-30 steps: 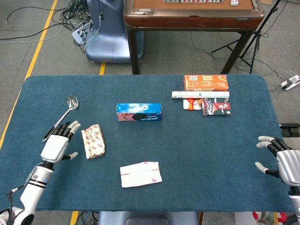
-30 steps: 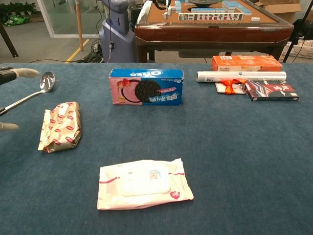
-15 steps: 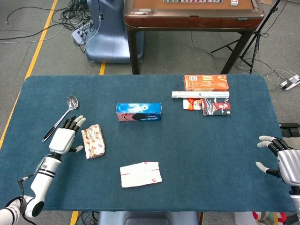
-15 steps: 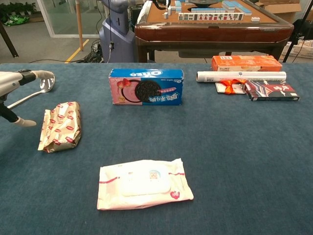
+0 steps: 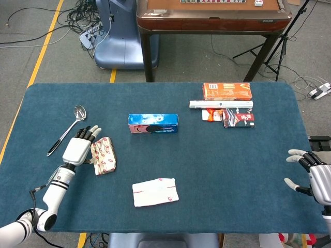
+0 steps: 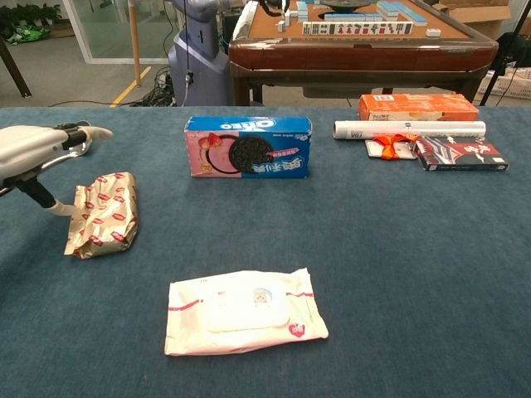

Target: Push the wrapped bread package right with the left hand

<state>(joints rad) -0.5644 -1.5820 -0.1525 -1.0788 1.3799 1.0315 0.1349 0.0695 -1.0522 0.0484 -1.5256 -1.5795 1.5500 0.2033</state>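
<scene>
The wrapped bread package, gold foil with red marks, lies flat on the blue table at the left. My left hand stands just left of it with fingers spread, its thumb touching the package's left edge. It holds nothing. My right hand hovers at the table's right edge, fingers apart and empty; the chest view does not show it.
A metal spoon lies behind the left hand. An Oreo box stands mid-table, a white wipes pack lies near the front. An orange box, a tube and small packets sit at the back right.
My left hand has slid right across the table from the left edge until its thumb reached the bread package. The package has not visibly shifted. The right hand stayed nearly still.
</scene>
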